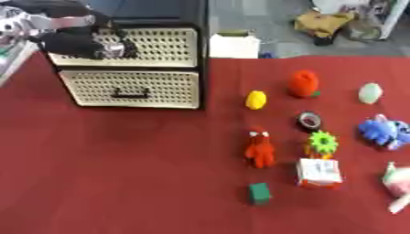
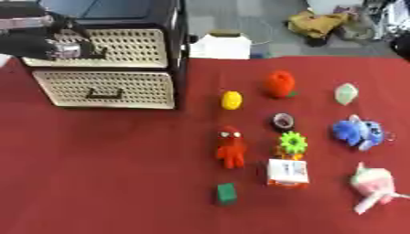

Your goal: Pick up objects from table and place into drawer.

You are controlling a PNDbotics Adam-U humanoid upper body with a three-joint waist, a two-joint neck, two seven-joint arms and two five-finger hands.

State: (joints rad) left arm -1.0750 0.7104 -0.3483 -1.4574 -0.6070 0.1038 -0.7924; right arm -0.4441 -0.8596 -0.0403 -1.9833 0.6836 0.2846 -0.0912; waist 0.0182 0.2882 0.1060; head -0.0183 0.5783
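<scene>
We are reaching our left hand (image 1: 84, 39) up to the upper drawer (image 1: 156, 46) of the black cabinet with cream perforated drawer fronts (image 1: 132, 68) at the far left of the red table (image 1: 120, 173), fingers curling at its front; we cannot tell whether they are gripping the handle. The lower drawer (image 1: 132, 88) is sitting closed. Lying to the right are a yellow lemon-shaped toy (image 1: 256, 99), an orange round toy (image 1: 304, 83), a red figure (image 1: 259, 149), a green block (image 1: 259, 193) and a blue plush (image 2: 357, 131)

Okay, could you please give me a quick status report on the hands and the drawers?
Left robot hand at top drawer front, grip unclear. Right hand not in view. Both drawers shut; toys on table untouched.
</scene>
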